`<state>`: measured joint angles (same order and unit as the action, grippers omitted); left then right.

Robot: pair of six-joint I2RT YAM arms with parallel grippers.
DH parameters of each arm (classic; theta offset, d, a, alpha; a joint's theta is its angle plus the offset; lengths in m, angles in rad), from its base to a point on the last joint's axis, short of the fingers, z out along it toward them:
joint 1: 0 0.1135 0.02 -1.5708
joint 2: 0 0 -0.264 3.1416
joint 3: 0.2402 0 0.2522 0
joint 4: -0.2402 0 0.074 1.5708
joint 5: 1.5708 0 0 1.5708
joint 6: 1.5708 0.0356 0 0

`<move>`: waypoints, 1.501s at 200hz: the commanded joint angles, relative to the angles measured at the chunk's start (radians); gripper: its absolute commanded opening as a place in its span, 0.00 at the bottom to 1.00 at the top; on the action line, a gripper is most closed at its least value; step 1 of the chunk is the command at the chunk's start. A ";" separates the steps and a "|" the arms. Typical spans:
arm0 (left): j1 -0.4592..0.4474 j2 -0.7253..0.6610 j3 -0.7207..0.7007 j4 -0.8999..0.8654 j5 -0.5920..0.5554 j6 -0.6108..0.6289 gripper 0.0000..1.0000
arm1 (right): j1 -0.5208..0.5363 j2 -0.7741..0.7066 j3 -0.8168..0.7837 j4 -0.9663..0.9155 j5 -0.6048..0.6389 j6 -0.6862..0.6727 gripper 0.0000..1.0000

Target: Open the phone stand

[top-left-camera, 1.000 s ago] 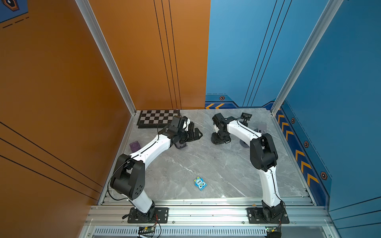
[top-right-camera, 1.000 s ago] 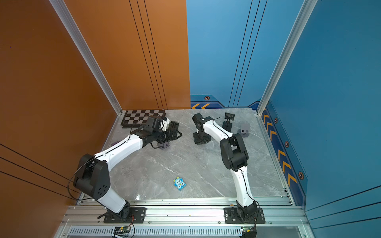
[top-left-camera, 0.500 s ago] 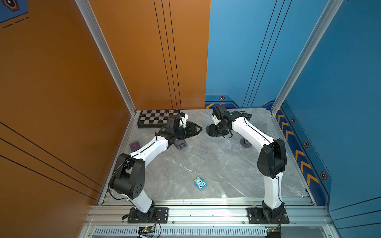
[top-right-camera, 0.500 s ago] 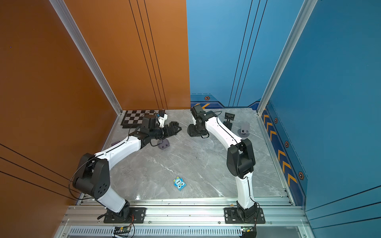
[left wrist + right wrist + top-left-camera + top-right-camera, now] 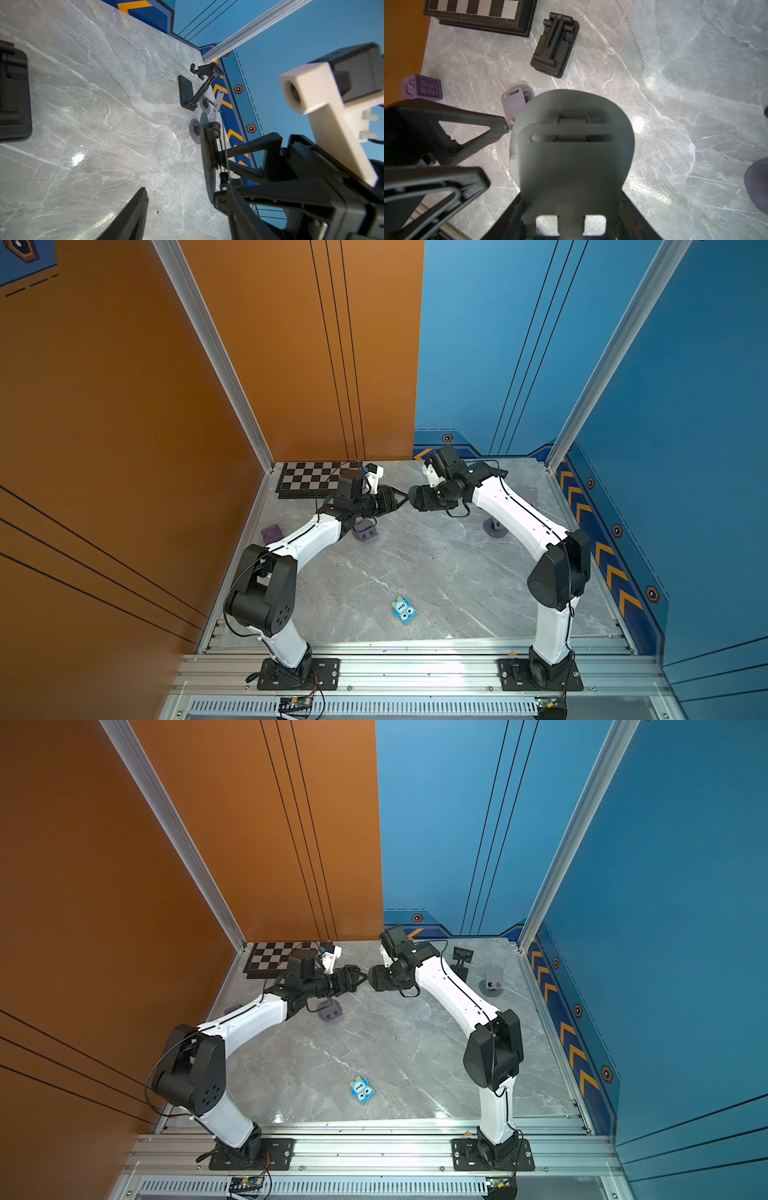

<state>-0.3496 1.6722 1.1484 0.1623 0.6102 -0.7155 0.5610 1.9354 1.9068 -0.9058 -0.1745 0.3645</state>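
The phone stand (image 5: 571, 155) is grey and folded flat, a rounded plate over a round base. It hangs in the air above the back of the table, with my right gripper (image 5: 571, 207) shut on its lower end. From the left wrist view the stand (image 5: 205, 158) shows edge-on. My left gripper (image 5: 180, 193) faces it tip to tip in both top views (image 5: 400, 499) (image 5: 360, 979). Its jaws are open and just short of the stand's side edge. Neither of its fingers (image 5: 467, 124) touches the plate's rim yet. The right gripper (image 5: 417, 497) points left.
A chessboard (image 5: 309, 480) lies at the back left, with a black folded stand (image 5: 554, 45) beside it. A purple-grey folded stand (image 5: 365, 529) and a purple cube (image 5: 271, 533) sit under the left arm. Opened stands (image 5: 461, 959) (image 5: 491, 984) stand at the back right. A blue toy (image 5: 403, 610) lies near the front.
The right gripper rose from the table with the stand and swung left. The left gripper rose toward it, came close to its edge, and its jaws narrowed.
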 commanded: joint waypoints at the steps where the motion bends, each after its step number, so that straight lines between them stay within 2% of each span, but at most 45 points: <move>1: 0.004 0.016 -0.012 0.029 0.033 -0.007 0.61 | 0.003 -0.036 0.021 0.016 -0.028 0.017 0.33; 107: 0.005 0.066 -0.005 0.073 0.080 -0.040 0.63 | 0.049 -0.008 0.092 0.049 -0.085 0.001 0.34; 129: 0.002 0.069 0.001 0.084 0.097 -0.050 0.61 | 0.066 -0.001 0.106 0.051 -0.087 -0.002 0.33; 160: -0.006 0.059 0.007 0.092 0.110 -0.063 0.49 | 0.076 0.009 0.122 0.050 -0.088 0.004 0.33; 200: -0.014 0.046 0.005 0.091 0.143 -0.064 0.00 | 0.072 0.030 0.160 0.038 -0.102 0.027 0.33; 255: 0.001 0.018 -0.037 0.091 0.139 -0.039 0.00 | 0.058 0.070 0.226 -0.025 -0.121 0.030 0.33; 300: 0.028 0.018 -0.079 0.089 0.113 0.007 0.00 | 0.036 0.129 0.346 -0.126 -0.136 0.024 0.33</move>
<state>-0.3237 1.6894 1.1244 0.3069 0.7330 -0.7925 0.5964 2.0502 2.1418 -1.0271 -0.2428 0.3862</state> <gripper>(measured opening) 0.050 0.602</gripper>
